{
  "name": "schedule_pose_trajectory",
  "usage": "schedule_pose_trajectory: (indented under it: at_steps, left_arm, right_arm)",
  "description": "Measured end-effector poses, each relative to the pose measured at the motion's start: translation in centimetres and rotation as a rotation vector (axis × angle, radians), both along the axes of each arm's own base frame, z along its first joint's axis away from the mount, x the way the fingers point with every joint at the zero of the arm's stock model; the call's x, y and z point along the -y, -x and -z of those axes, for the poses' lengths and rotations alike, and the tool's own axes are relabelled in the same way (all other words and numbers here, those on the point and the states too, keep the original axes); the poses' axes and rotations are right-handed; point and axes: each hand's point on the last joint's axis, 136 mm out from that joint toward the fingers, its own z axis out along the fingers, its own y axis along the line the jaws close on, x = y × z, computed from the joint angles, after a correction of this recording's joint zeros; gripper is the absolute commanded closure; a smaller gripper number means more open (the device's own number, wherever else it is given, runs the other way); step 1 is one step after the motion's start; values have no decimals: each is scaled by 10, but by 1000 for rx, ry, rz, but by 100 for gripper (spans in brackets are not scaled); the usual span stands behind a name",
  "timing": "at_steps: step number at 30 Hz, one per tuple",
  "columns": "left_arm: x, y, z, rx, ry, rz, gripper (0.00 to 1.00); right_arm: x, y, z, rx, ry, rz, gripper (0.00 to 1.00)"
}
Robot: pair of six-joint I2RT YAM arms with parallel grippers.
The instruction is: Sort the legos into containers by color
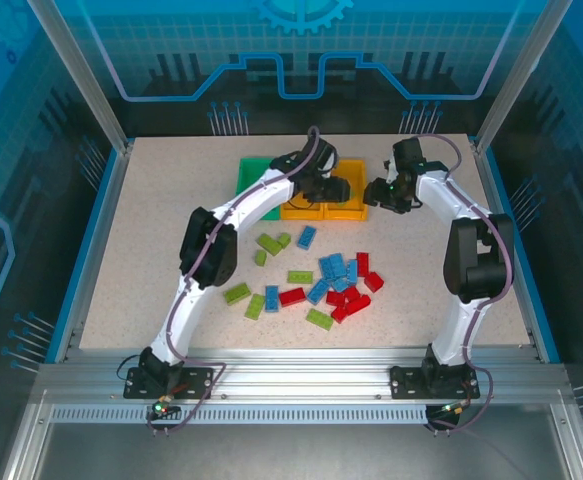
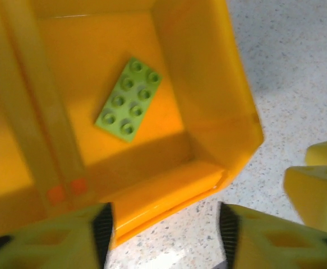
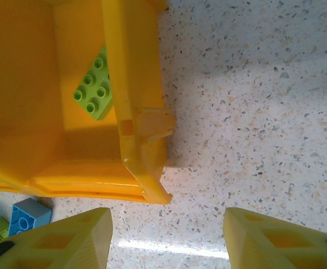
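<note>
A lime green lego [image 2: 128,98] lies flat on the floor of the right orange container [image 2: 208,84]. My left gripper [image 2: 166,230] hovers open over that container's near corner, nothing between its fingers. From above, the left gripper [image 1: 336,188] is over the right orange container [image 1: 354,170]. My right gripper [image 1: 379,193] is just to the right of it, open and empty over bare table [image 3: 167,235]. The same green lego [image 3: 94,89] shows inside the container wall [image 3: 135,84]. Loose blue [image 1: 336,270], red [image 1: 351,300] and lime green [image 1: 269,243] legos lie mid-table.
A green container [image 1: 251,175] and a second orange container [image 1: 299,210] stand left of the right one, in a row at the back. A blue lego [image 3: 28,216] lies just outside the orange container's near wall. The right gripper's yellow fingers [image 2: 314,185] are close beside my left gripper.
</note>
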Motion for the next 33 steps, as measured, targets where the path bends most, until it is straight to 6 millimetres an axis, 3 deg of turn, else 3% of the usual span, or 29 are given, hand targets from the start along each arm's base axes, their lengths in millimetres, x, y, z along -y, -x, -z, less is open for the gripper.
schedule_pose_trajectory:
  at_steps: [4,10,13,20,26,33]
  left_arm:
    - [-51,52,4,-4,-140,10,16]
    - [-140,129,-12,15,-280,-57,15]
    - [-166,151,-8,9,-314,-87,15]
    - [-179,164,23,-47,-378,-87,24]
    - [-188,164,63,-133,-414,-96,29]
    - [-190,159,88,-178,-422,-102,34]
  right_arm:
    - [0,5,6,-16,6,-9,42]
    - [1,8,9,-23,8,-11,40]
    - [1,8,9,-22,8,-11,40]
    - [1,9,9,-22,8,-11,40]
    - [1,10,1,-10,9,-14,39]
    - [2,11,-2,-3,14,-13,39]
